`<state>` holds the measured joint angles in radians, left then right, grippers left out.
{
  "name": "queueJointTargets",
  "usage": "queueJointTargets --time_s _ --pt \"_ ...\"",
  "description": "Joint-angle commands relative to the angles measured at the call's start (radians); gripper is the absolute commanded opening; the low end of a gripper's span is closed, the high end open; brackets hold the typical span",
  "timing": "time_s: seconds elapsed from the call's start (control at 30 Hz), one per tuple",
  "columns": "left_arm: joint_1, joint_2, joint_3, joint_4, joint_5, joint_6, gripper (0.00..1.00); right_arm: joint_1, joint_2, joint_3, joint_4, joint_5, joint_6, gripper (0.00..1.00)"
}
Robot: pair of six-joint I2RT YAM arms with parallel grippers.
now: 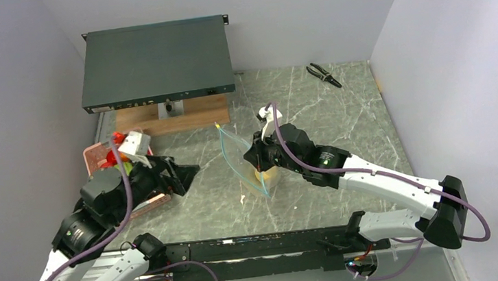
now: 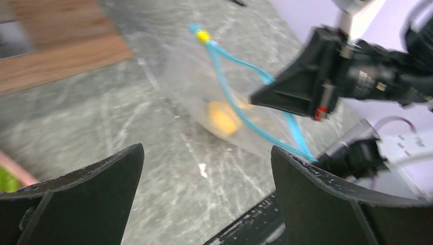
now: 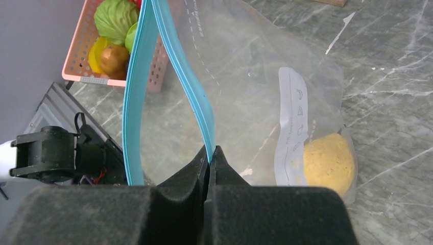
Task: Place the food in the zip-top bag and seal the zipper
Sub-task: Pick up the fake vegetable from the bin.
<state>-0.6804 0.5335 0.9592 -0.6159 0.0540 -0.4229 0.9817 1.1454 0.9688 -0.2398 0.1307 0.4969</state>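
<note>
Bag status, for anyone following along: the zip-top bag point(image 1: 241, 162) is roughly in the middle of the desk point(image 1: 341, 125), bottom resting on the marble-look surface and its mouth pulled up and gaping toward the left arm. The right claw point(image 3: 210, 155) is clenched tight on one lip of the teal zipper point(image 3: 133, 102). From the right wrist camera you can see the fingers pinching the nearer strip, while the other strip bows away to the left, so the opening is a long loop shape.

One bit of food is inside: a yellow piece point(image 3: 329, 163) down in the bottom corner of the bag, next to the white printed label. You can make it out through the plastic in the left wrist view too, though that view is pretty blurry.

The left claw point(image 2: 204, 153) is released, jaws spread wide with nothing between them. It hangs over the desk between the bag and the pink basket point(image 3: 81, 51), pointing at the bag's mouth and not touching it.

The other food is in that basket at the left edge of the desk. I can see a green piece point(image 3: 116, 18), something yellow under it, and a brownish-orange piece point(image 3: 113, 58). There's some red in there from the top view, but the arm covers most of it.

Other stuff: a flat black box point(image 1: 156, 60) propped on a wooden block point(image 1: 175, 116) at the back, and pliers point(image 1: 323, 75) lying near the far right corner, well away from everything.
</note>
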Motion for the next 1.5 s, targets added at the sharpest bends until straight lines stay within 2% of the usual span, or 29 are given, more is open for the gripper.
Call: queueJointTargets --time_s 0.0,0.17,0.27,0.33,0.4,0.47,0.63,0.77,0.9,1.1,1.47 --pt "0.000 0.014 0.081 -0.242 -0.370 -0.042 1.00 0.003 0.006 0.007 0.010 0.025 -0.020 0.00" --pt "0.003 0.088 0.091 -0.446 -0.620 -0.122 1.00 0.003 0.017 0.019 0.004 0.024 -0.024 0.00" --pt "0.044 0.113 0.051 -0.480 -0.677 -0.157 1.00 0.003 0.016 0.019 -0.001 0.025 -0.029 0.00" --pt "0.119 0.120 0.005 -0.449 -0.635 -0.143 1.00 0.003 0.018 0.022 -0.006 0.028 -0.030 0.00" --pt "0.264 0.131 -0.046 -0.403 -0.541 -0.107 1.00 0.003 0.018 0.025 -0.011 0.027 -0.031 0.00" --pt "0.357 0.138 -0.087 -0.348 -0.469 -0.086 1.00 0.003 0.015 0.025 -0.013 0.027 -0.029 0.00" --pt "0.522 0.231 -0.138 -0.272 -0.392 -0.070 1.00 0.003 0.003 0.021 -0.021 0.033 -0.030 0.00" --pt "0.606 0.276 -0.200 -0.221 -0.367 -0.108 1.00 0.002 0.002 0.019 -0.024 0.037 -0.033 0.00" --pt "0.653 0.264 -0.272 -0.171 -0.393 -0.138 1.00 0.002 0.004 0.018 -0.022 0.038 -0.035 0.00" --pt "0.677 0.315 -0.278 -0.154 -0.494 -0.156 0.99 0.002 0.028 0.026 -0.016 0.027 -0.039 0.00" --pt "0.702 0.396 -0.295 -0.114 -0.513 -0.141 0.85 0.002 0.050 0.038 -0.007 0.019 -0.038 0.00"
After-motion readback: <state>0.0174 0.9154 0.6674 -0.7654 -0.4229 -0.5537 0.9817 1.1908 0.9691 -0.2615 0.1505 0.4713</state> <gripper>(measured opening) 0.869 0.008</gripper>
